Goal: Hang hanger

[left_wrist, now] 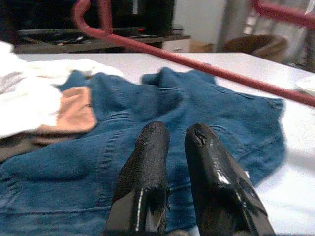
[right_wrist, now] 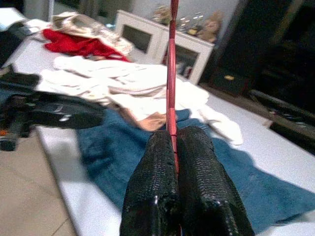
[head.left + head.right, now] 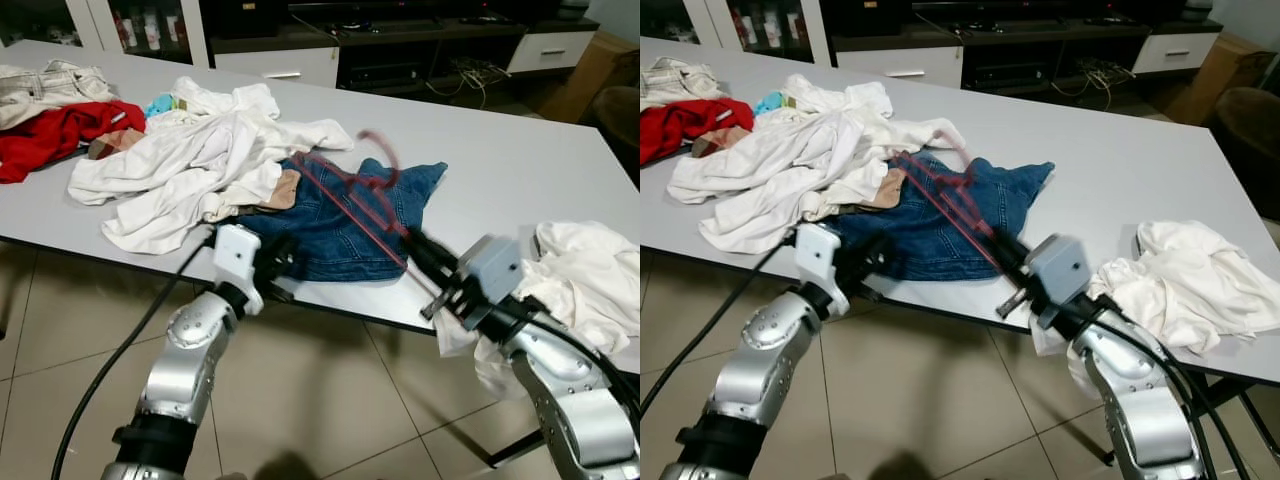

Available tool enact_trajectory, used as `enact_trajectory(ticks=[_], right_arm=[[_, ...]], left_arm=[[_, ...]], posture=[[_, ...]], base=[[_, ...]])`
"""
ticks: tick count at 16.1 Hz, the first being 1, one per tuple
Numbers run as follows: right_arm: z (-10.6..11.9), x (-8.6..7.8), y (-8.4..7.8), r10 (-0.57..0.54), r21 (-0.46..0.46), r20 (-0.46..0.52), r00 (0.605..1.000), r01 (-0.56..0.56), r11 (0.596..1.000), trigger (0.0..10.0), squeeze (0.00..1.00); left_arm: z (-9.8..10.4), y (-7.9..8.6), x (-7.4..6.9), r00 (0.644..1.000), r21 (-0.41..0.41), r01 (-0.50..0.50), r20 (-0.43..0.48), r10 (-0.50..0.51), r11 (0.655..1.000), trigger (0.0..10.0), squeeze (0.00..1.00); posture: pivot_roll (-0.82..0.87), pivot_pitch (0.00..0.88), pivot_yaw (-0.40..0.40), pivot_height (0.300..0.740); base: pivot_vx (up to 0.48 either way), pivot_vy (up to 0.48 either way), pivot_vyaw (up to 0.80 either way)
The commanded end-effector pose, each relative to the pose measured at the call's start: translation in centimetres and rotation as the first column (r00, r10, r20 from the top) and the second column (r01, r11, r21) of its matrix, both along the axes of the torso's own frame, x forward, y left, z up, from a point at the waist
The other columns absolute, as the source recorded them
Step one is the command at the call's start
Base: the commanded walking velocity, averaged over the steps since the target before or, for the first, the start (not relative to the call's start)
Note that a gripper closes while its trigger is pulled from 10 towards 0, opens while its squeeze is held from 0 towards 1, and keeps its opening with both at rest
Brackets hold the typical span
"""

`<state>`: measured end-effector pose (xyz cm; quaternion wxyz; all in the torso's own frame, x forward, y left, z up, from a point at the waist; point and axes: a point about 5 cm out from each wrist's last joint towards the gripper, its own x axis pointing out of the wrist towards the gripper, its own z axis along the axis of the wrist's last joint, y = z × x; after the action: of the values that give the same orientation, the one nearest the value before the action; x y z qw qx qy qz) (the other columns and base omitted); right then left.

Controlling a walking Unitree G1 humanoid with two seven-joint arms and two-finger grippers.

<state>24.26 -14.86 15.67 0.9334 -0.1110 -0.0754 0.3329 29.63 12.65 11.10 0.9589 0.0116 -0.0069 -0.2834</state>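
A red hanger (image 3: 352, 207) is held tilted above a blue denim garment (image 3: 320, 252) on the white table (image 3: 520, 160), its hook (image 3: 385, 150) pointing away from me. My right gripper (image 3: 416, 246) is shut on the hanger's near end, well above the table's front edge; in the right wrist view the red bar (image 2: 171, 73) runs up from between the fingertips (image 2: 162, 142). My left gripper (image 3: 280, 256) sits at the denim's near left edge, well above the table by its edge. Its fingers (image 1: 152, 142) stand a narrow gap apart with nothing between them, pointing across the denim (image 1: 197, 108).
A pile of white clothes (image 3: 200, 160) lies left of the denim, with a red garment (image 3: 50, 135) and beige clothing (image 3: 40, 85) at the far left. A white cloth (image 3: 590, 280) hangs over the table's right front corner. A low cabinet (image 3: 400, 50) stands behind.
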Motion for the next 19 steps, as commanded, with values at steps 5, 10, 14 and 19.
enact_trajectory(ticks=[5, 10, 14, 19], right_arm=[[-2.0, -2.4, 1.2, 0.089, -0.025, -0.103, 0.991, -0.092, 0.995, 10.0, 0.0], [-2.3, -2.0, 0.3, 0.011, -0.043, -0.102, 0.995, -0.015, 0.999, 10.0, 0.0], [-2.6, -1.3, 0.0, -0.065, -0.024, -0.108, 0.992, 0.063, 0.998, 10.0, 0.0], [-2.4, -1.9, -0.9, 0.019, 0.013, -0.165, 0.986, -0.017, 1.0, 10.0, 0.0]], left_arm=[[0.2, -0.6, -1.2, 0.999, 0.052, 0.05, 0.018, -0.051, 0.997, 10.0, 0.0], [0.2, -0.5, -1.7, 0.999, 0.056, 0.046, 0.016, -0.047, 0.997, 10.0, 0.0], [0.5, 0.0, -2.0, 0.998, 0.08, 0.058, 0.02, -0.06, 0.995, 10.0, 0.0], [0.8, -0.3, -2.4, 0.999, 0.069, 0.02, 0.046, -0.023, 0.997, 10.0, 0.0]], posture=[[-0.05, 0.0, -0.046, 0.74], [-0.05, 0.0, -0.048, 0.74], [0.01, 0.0, -0.022, 0.74], [0.12, 0.0, -0.138, 0.74]], base=[[0.0, 0.0, 0.0], [0.0, 0.0, 0.0], [0.0, 0.0, 0.0], [0.0, 0.0, 0.0]])
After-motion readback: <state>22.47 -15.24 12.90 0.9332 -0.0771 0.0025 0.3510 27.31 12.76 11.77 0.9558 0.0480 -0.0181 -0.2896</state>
